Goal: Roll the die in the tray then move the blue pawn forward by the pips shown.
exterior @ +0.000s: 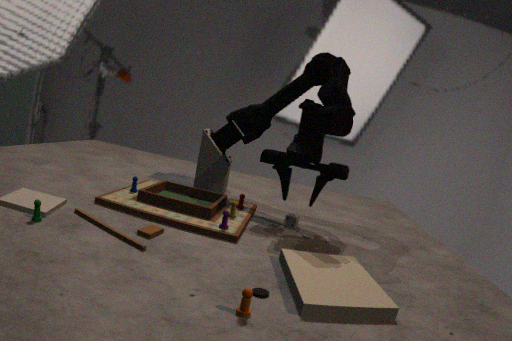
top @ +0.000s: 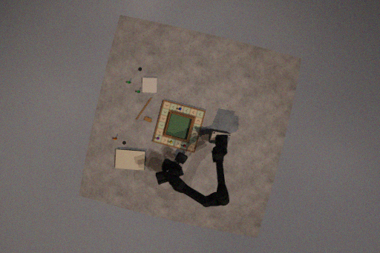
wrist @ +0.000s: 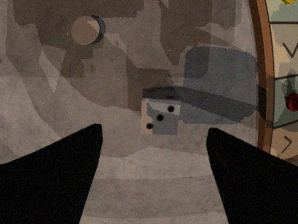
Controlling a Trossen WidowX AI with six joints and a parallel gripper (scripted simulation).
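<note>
The grey die lies on the table beside the board, three pips on its top face; the arm hides it in the top view. My gripper is open and empty, pointing down above the die, which shows between the fingertips in the wrist view. The blue pawn stands on the side of the board away from the gripper. The tray, green inside, sits in the board's middle and holds nothing visible.
Red, yellow and purple pawns stand on the board's near side. A large box, an orange pawn, a stick, a small block and a tan disc lie around.
</note>
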